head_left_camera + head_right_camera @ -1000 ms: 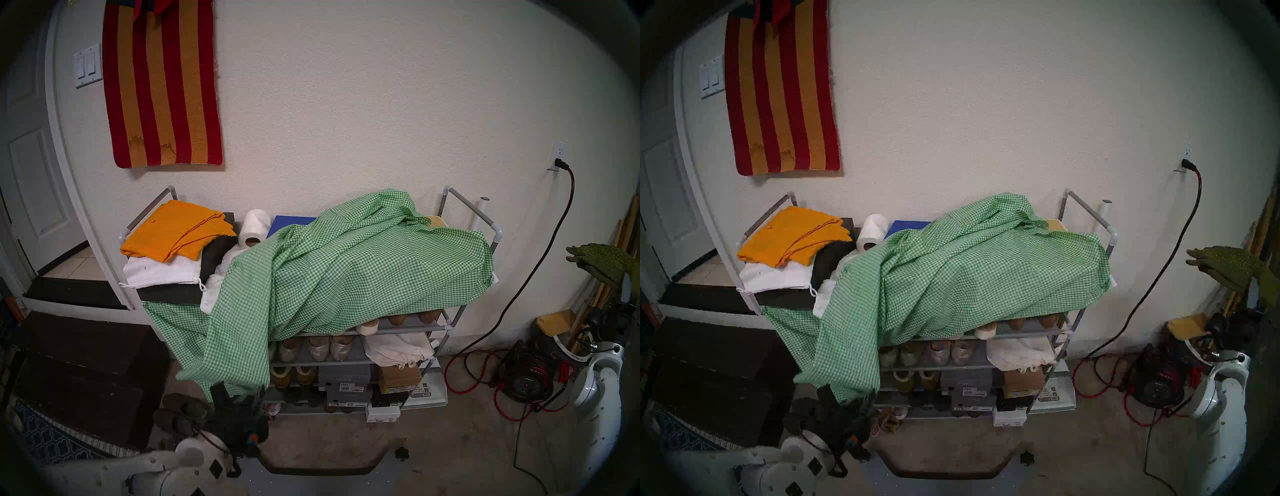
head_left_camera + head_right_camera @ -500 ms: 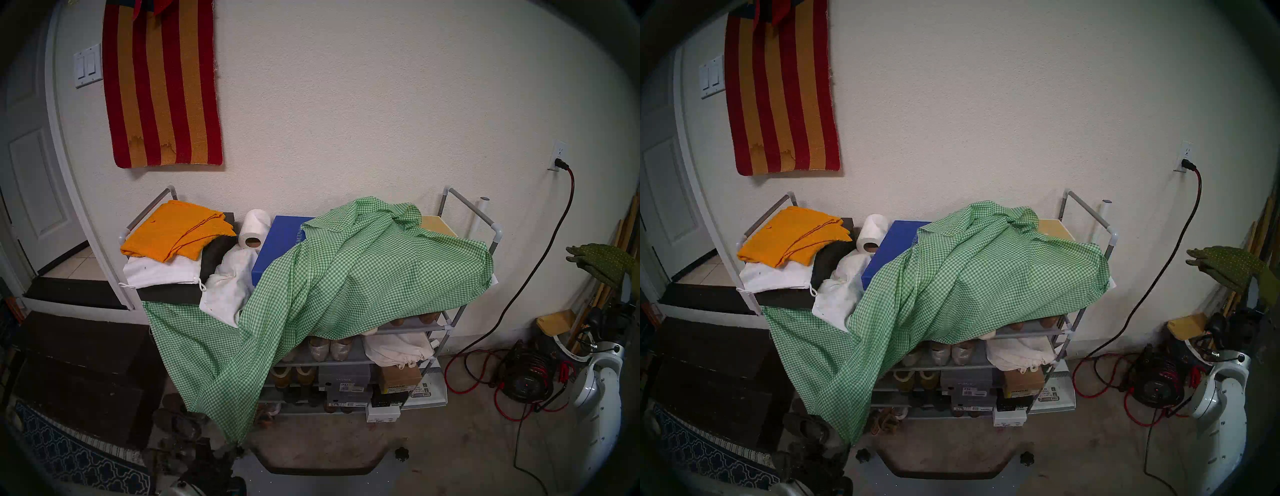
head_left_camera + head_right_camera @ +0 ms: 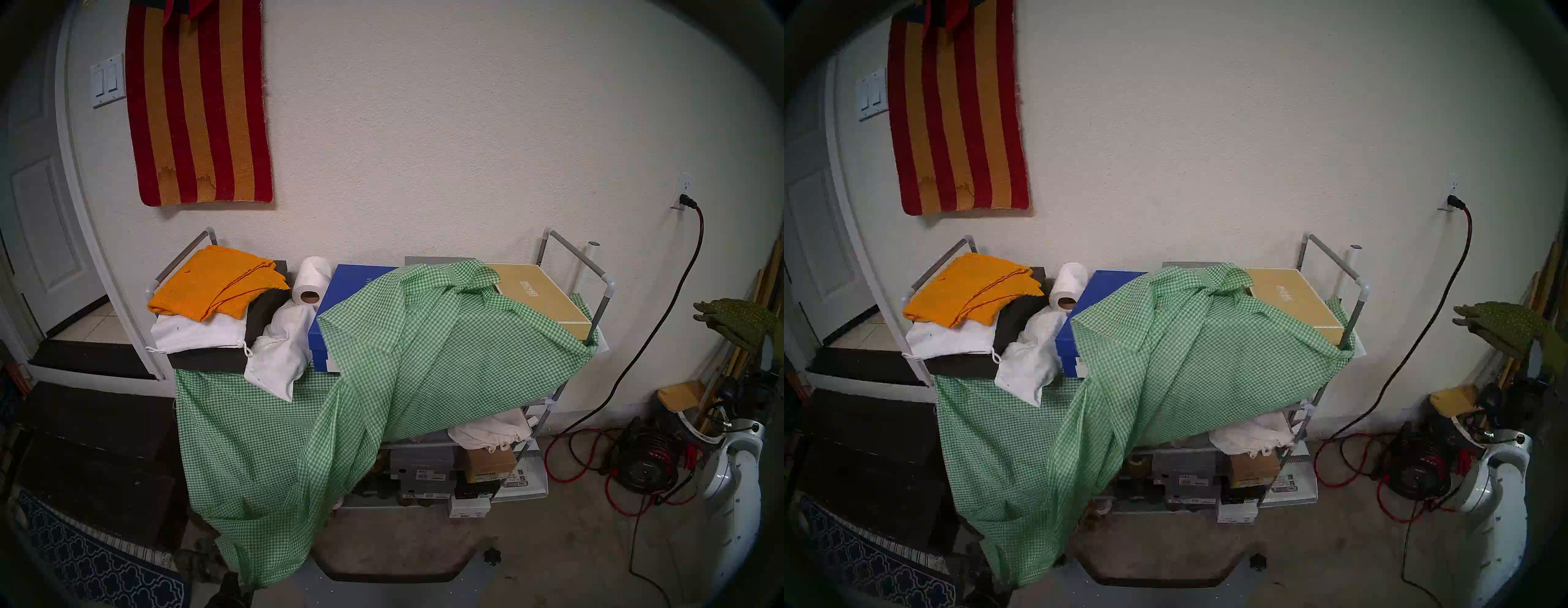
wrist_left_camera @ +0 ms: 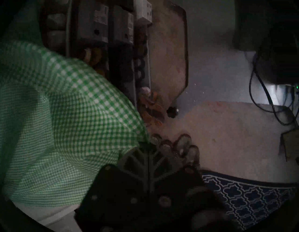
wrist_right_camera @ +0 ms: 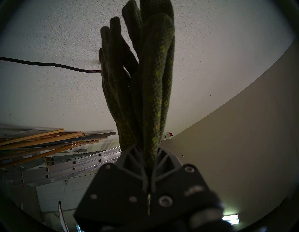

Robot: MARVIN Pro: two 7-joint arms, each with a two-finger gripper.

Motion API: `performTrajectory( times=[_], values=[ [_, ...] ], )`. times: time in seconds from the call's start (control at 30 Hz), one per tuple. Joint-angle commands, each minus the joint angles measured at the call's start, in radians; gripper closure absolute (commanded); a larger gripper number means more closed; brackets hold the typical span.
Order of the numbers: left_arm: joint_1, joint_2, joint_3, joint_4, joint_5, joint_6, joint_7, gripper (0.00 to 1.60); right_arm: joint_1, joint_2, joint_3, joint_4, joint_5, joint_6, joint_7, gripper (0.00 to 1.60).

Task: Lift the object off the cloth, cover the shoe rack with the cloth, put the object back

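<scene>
The green-and-white checked cloth [image 3: 424,352] lies bunched over the right half of the grey shoe rack [image 3: 568,250] and hangs down its front to the floor at the left. My left gripper [image 4: 146,145] is low near the floor, shut on the cloth's [image 4: 64,121] bottom corner; in the head view only its dark tip [image 3: 231,592] shows. At the far right the olive-green gloves [image 3: 740,325] are held up in the air, clear of the rack. My right gripper [image 5: 149,155] is shut on the gloves [image 5: 145,81], which stick up from it.
On the rack's top are a folded orange cloth [image 3: 216,282], a paper roll [image 3: 312,280], white bags [image 3: 280,352], a blue box [image 3: 352,305] and a tan box [image 3: 539,297]. Dark steps stand left. A cord reel [image 3: 645,463] sits right.
My left gripper dropped down and back toward me, dragging the cloth off the rack's top. The blue and tan boxes came uncovered, and the cloth now hangs over the front shelves. The right arm stayed still.
</scene>
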Motion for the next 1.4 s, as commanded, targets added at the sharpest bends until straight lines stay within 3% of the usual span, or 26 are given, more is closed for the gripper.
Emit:
performTrajectory(
  times=[0.0,0.4,0.43,0.47,0.5,0.7,0.93,1.17,1.37],
  values=[
    [-0.062,-0.066,0.005,0.119,0.010,0.000,-0.046,1.60,-0.002,0.001,-0.002,-0.001,-0.001,-0.001,0.001,1.60],
    [-0.155,-0.188,0.018,0.346,0.025,-0.049,-0.080,1.60,-0.002,0.001,-0.002,-0.001,-0.001,-0.002,0.001,1.60],
    [-0.159,-0.205,0.011,0.374,0.024,-0.064,-0.059,0.87,-0.002,0.001,-0.002,-0.001,-0.001,-0.002,0.001,1.60],
    [-0.158,-0.197,0.009,0.376,0.023,-0.099,-0.046,0.00,-0.002,0.001,-0.002,-0.001,-0.001,-0.002,0.001,1.60],
    [-0.143,-0.180,-0.006,0.358,0.008,-0.127,-0.020,0.00,-0.002,0.001,-0.002,-0.001,-0.001,-0.002,0.001,1.60],
    [-0.073,-0.081,-0.032,0.212,0.025,-0.091,0.070,0.00,-0.002,0.001,-0.002,-0.001,-0.001,-0.002,0.001,1.60],
    [-0.042,0.018,-0.141,0.080,-0.027,-0.099,0.205,0.00,-0.001,0.000,-0.002,0.000,-0.001,-0.001,0.000,1.60],
    [0.019,0.058,-0.252,-0.037,-0.109,-0.107,0.340,0.00,-0.001,0.000,-0.002,0.000,-0.001,-0.001,0.000,1.60],
    [0.089,0.042,-0.323,-0.126,-0.232,-0.088,0.440,0.00,-0.001,0.001,-0.002,-0.001,-0.001,-0.002,0.001,1.60]
  ],
)
